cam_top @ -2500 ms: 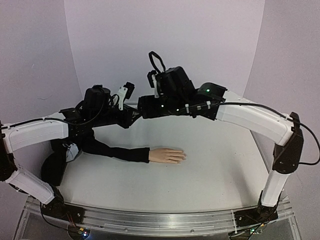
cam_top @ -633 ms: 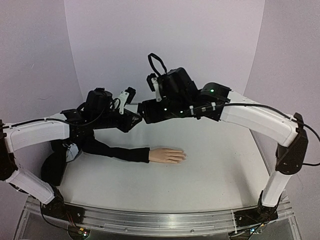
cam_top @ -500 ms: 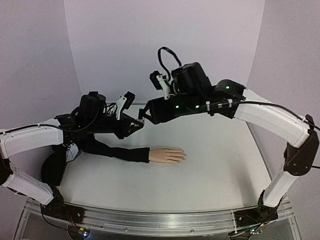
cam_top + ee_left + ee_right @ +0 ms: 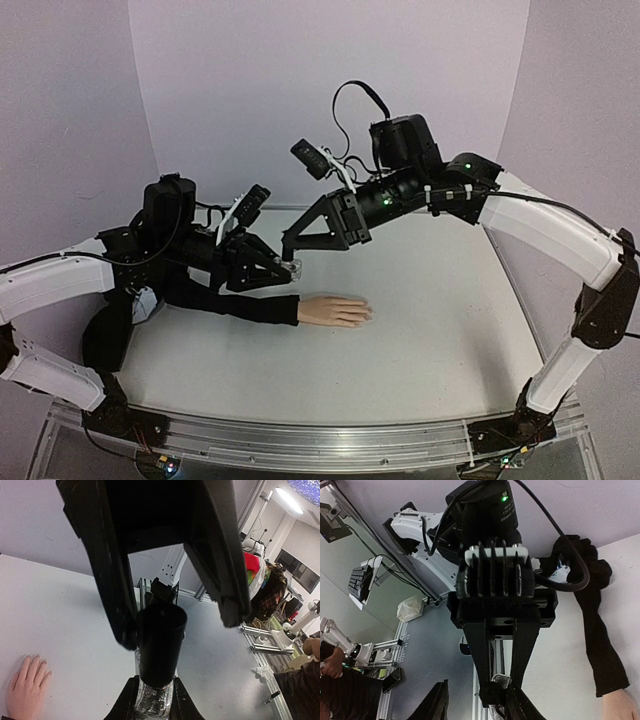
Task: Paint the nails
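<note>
Pale nails tip the mannequin hand, which is laid flat on the table with its long axis across it, fingertips pointing to the right arm's side. Above the cuff, the polish bottle is clamped in the left gripper. Its black cap is straddled by the right gripper — jaws apart, not gripping. The nails lie below both — nearer the left, by judgement.
</note>
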Tool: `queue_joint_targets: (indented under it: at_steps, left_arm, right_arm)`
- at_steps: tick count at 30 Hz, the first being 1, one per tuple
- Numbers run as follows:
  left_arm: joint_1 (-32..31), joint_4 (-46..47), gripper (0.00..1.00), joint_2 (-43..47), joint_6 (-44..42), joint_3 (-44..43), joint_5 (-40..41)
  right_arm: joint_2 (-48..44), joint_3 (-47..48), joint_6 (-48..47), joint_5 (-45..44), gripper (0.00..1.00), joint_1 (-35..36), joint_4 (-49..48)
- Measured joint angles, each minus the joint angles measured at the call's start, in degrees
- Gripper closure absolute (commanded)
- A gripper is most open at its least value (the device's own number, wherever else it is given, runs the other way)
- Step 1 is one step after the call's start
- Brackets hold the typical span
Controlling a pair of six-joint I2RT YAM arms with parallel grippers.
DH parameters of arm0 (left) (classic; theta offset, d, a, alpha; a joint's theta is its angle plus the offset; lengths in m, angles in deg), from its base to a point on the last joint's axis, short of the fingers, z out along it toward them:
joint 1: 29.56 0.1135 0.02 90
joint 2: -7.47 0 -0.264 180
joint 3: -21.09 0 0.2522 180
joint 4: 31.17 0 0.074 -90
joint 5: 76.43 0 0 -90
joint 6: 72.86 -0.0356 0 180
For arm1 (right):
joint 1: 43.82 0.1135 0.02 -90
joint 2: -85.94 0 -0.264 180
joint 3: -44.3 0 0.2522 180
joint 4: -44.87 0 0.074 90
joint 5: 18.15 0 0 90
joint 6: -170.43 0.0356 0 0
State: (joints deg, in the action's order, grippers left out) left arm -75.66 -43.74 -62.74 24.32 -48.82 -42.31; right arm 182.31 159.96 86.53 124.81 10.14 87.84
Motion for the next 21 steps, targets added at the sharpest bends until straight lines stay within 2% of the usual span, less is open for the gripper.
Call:
queue_joint_targets:
  at_steps: [2,4,7,9,12,15,18,19,21]
  left_arm:
    - [0.03,0.06,1.0,-0.05,0.19,-0.36,-1.01]
    - [0.03,0.33,1.0,-0.19,0.25,-0.6,-1.8]
    - [-0.02,0.45,1.0,-0.42,0.2,-1.03,-3.07]
    - [-0.09,0.27,1.0,-0.42,1.32,-1.27,-3.56]
    - [-0.08,-0.16,1.0,-0.38,3.32,-1.71,-1.59]
    - [-0.34,-1.33,1.0,0.28,3.7,-1.87,5.35]
    - [-1.19,-3.24,1.0,0.46,3.59,-1.94,17.72]
    - [-1.58,-4.26,1.0,-0.1,3.5,-2.25,23.74]
    - [-2.47,-6.66,1.0,-2.69,3.32,-4.75,35.11]
  right_arm:
    - [0.65,0.01,-0.01,1.47,0.62,0.0,-0.08]
    - [0.97,-0.01,0.14,2.54,0.7,0.07,-0.17]
    - [1.14,0.0,0.15,3.48,0.91,0.0,-0.6]
    - [1.24,0.0,-0.78,3.42,1.0,-0.25,-1.34]
    - [1.25,-0.09,-2.32,2.8,1.0,-0.73,-2.15]
    - [0.55,-2.13,-2.18,-0.06,1.0,-1.36,-5.03]
    - [-0.89,-6.4,0.18,-8.31,1.0,-1.84,-9.9]
    - [-1.11,-7.48,1.4,-12.76,1.0,-1.74,-11.08]
    - [-0.97,-8.14,4.99,-28.23,1.0,0.04,-12.4]
